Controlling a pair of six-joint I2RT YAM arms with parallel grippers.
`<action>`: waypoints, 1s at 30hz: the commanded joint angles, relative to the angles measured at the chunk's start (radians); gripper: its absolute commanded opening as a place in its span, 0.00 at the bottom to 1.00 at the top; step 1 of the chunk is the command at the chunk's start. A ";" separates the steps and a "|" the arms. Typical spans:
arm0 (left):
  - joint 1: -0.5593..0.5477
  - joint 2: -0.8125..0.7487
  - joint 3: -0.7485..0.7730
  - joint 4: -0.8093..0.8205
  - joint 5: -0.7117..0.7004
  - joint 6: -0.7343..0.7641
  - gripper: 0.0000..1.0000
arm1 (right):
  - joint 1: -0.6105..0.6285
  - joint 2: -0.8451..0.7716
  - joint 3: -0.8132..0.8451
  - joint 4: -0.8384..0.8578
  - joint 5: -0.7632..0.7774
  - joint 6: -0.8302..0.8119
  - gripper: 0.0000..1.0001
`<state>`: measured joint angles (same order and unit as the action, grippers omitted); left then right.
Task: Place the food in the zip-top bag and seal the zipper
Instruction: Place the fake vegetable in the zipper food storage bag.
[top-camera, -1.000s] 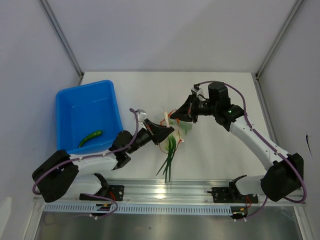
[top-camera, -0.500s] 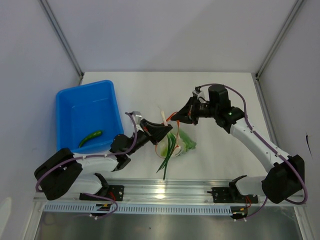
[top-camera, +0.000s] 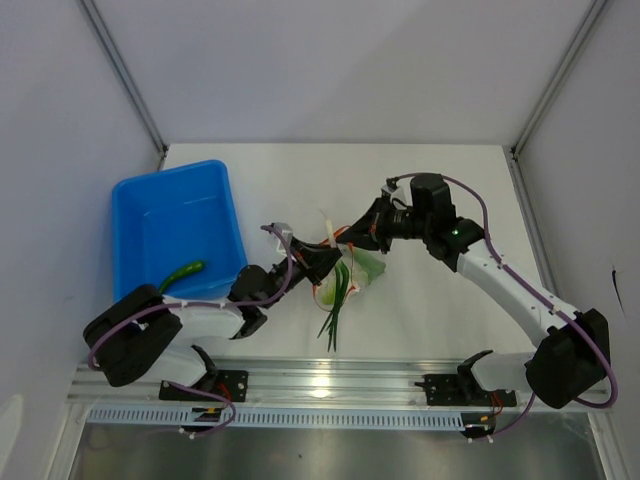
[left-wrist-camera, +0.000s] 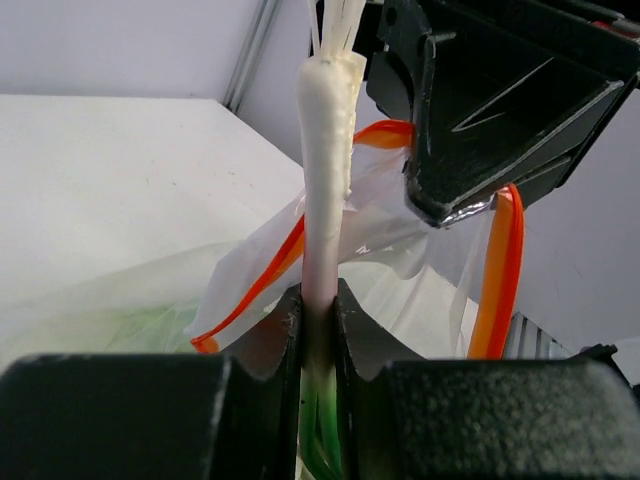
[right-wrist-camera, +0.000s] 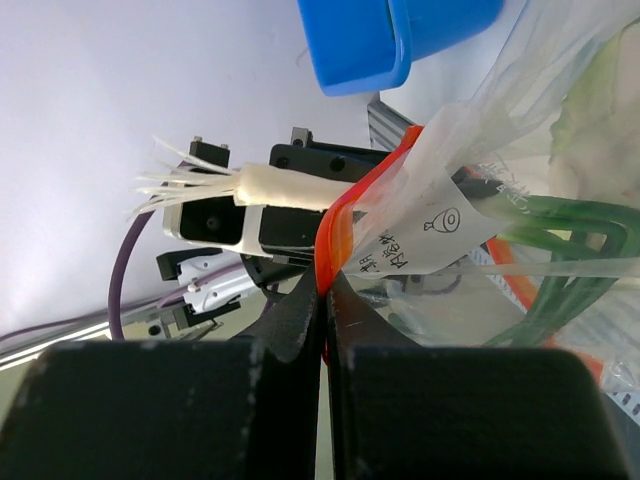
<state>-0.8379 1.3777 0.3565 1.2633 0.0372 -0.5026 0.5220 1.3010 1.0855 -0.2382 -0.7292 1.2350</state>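
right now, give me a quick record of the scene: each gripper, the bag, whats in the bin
left gripper: shut on the white stalk of the spring onion
right gripper: shut on the zipper
zip-top bag: between the two grippers, mouth unsealed, green food showing through it
blue bin: one green pepper inside

Bright, even light — soft shadows, blurred foregrounds.

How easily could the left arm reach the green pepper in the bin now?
Probably not yet: the left gripper is shut on a spring onion. The pepper lies uncovered in the bin beside that arm.
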 joint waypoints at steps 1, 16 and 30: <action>-0.007 -0.023 0.044 0.317 -0.002 0.056 0.01 | 0.009 -0.037 0.030 0.065 -0.007 0.029 0.00; -0.012 -0.422 0.062 -0.593 0.088 0.101 0.00 | -0.027 0.049 0.169 -0.199 0.093 -0.305 0.00; -0.024 -0.516 0.025 -0.531 -0.075 0.236 0.01 | -0.011 0.070 0.214 -0.196 0.068 -0.307 0.00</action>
<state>-0.8539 0.8799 0.2737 0.7628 0.0315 -0.3588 0.5026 1.3842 1.2385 -0.4595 -0.6361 0.9371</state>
